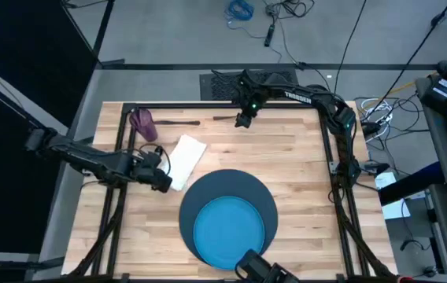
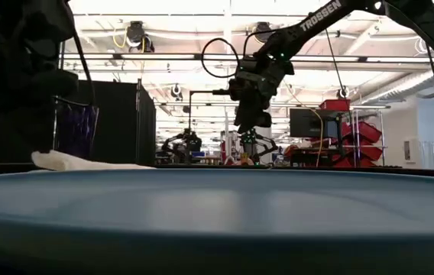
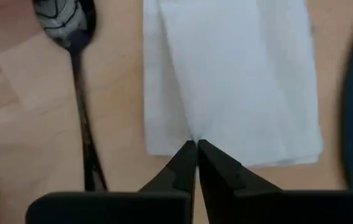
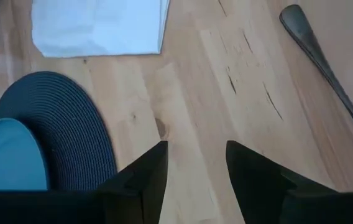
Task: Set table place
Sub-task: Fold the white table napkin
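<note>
A white folded napkin (image 1: pixel 186 159) lies flat on the table (image 1: pixel 286 157), left of the dark blue mat (image 1: pixel 264 195) that carries the bright blue plate (image 1: pixel 229 232). My left gripper (image 3: pixel 196 145) is shut, its tips over the napkin's near end (image 3: pixel 226 149). A spoon (image 3: pixel 71 28) lies beside the napkin. The purple cup (image 1: pixel 142 123) is at the far left. My right gripper (image 4: pixel 196 155) hangs open above bare wood near the far edge, close to a metal utensil (image 4: pixel 325 68). My left gripper's shut fingertips (image 3: pixel 186 155) stand at the napkin's near end, slanting down onto it. I cannot tell whether they touch or pinch the cloth; the napkin lies flat on the table.
Another thin utensil (image 1: pixel 178 123) lies near the far edge, right of the cup. A black frame (image 1: pixel 335 157) runs along the table's sides. Bare wood shows between the napkin and the right edge (image 1: pixel 302 149). A dark camera mount (image 1: pixel 259 270) sits at the near edge.
</note>
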Action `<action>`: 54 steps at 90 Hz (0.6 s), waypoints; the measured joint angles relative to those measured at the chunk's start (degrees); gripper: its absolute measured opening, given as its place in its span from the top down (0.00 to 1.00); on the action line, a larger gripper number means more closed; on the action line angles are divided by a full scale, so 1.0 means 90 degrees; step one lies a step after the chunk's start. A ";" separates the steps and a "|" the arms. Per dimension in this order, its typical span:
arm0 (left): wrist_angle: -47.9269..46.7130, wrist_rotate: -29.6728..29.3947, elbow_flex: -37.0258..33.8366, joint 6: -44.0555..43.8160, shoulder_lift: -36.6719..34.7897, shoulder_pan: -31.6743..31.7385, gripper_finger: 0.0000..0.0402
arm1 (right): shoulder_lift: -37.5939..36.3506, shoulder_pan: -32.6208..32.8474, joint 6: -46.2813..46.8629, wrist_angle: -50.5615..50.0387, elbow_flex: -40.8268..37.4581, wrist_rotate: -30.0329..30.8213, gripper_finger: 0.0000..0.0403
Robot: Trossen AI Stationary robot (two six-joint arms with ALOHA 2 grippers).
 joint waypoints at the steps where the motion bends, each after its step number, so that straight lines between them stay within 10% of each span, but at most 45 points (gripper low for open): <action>1: -0.0009 0.0004 0.0000 0.0000 0.0008 0.0000 1.00 | 0.0000 -0.0001 0.0002 0.0000 0.0000 0.0000 0.63; 54: -0.0471 0.0013 -0.0005 0.0223 0.0108 0.0054 0.87 | 0.0000 -0.0002 0.0117 -0.0010 0.0000 -0.0002 0.63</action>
